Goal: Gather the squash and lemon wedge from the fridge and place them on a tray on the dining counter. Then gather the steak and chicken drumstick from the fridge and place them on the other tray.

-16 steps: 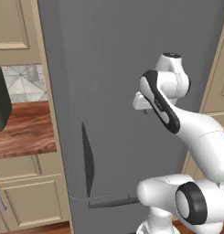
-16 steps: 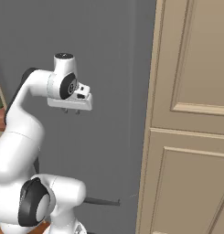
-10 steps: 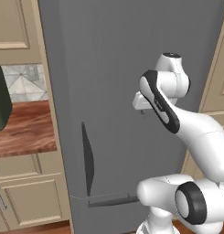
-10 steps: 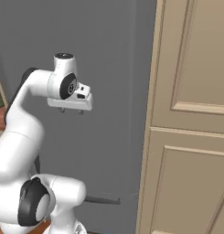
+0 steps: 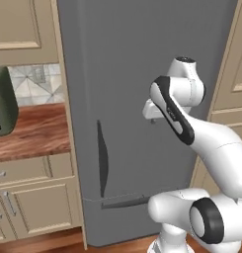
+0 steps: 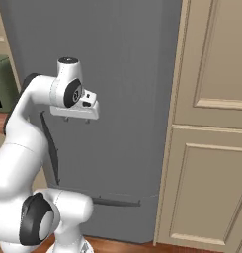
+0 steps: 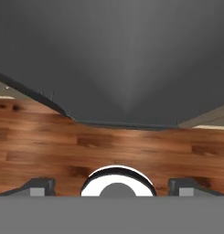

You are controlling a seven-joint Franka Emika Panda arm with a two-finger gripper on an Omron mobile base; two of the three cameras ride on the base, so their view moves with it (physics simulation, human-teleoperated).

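Before the closed fridge (image 5: 142, 74), hovered with end effector (image 6: 76, 119) spread wide and empty, right of its slim dark curved handle (image 5: 101, 158); judged door rigid and heavy, handle stiff, best gripped mid-length for pulling.

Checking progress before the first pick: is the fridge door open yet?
No, the fridge door sits flush and closed, its dark curved handle untouched, with the gripper open and clear of it.

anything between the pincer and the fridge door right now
Nothing. In the right base view the open pincer hangs in front of the closed fridge, with bare grey door behind it; its curved handle sits lower left.
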